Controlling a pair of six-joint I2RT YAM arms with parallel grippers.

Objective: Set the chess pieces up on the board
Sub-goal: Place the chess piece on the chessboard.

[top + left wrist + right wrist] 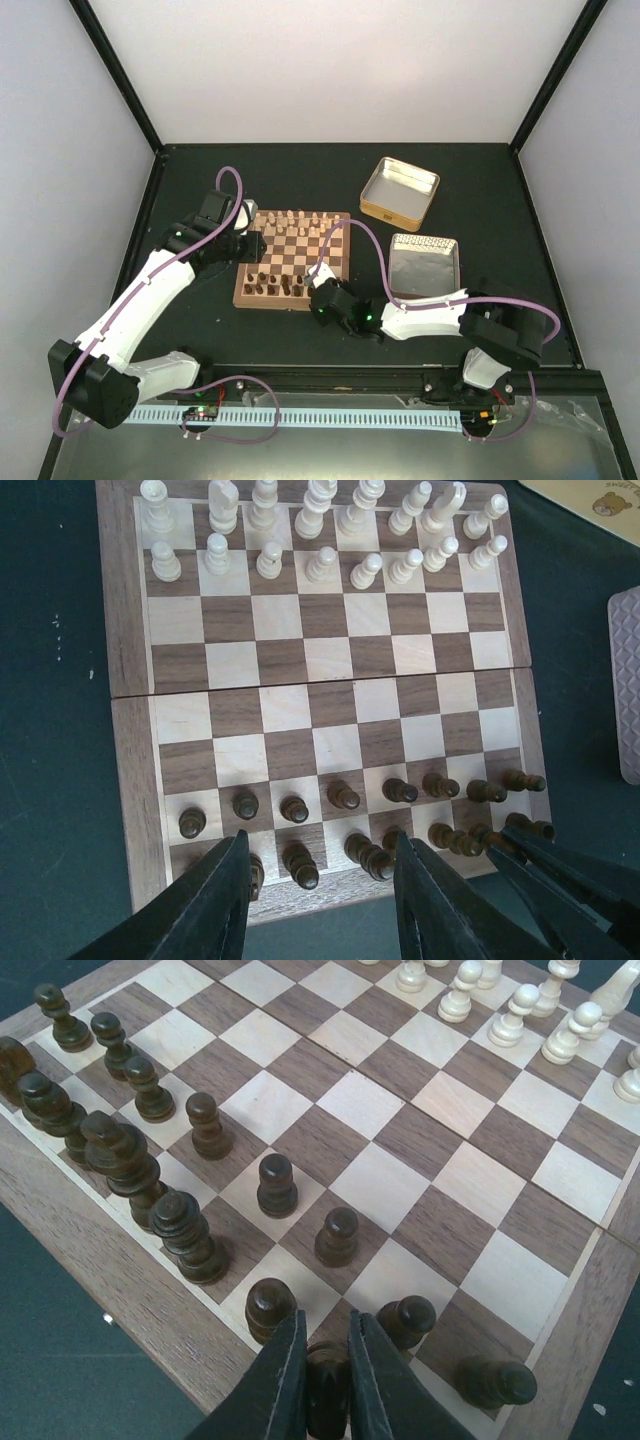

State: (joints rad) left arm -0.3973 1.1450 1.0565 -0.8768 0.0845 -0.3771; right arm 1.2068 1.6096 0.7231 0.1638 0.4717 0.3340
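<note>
Left gripper hangs apart and empty over the board's left edge. Over right, the right gripper is pinched on a dark chessman at the edge row. I'd settle it upright and mid-square, clear of the neighbouring chess pieces, then release.

Four middle ranks of the board are bare — a free lane left to right. Cream chessmen fill the two far ranks; dark chess pieces crowd the two near ones, where the right end effector pinches one at the near edge. Two tins occupy the surface right of the board.
</note>
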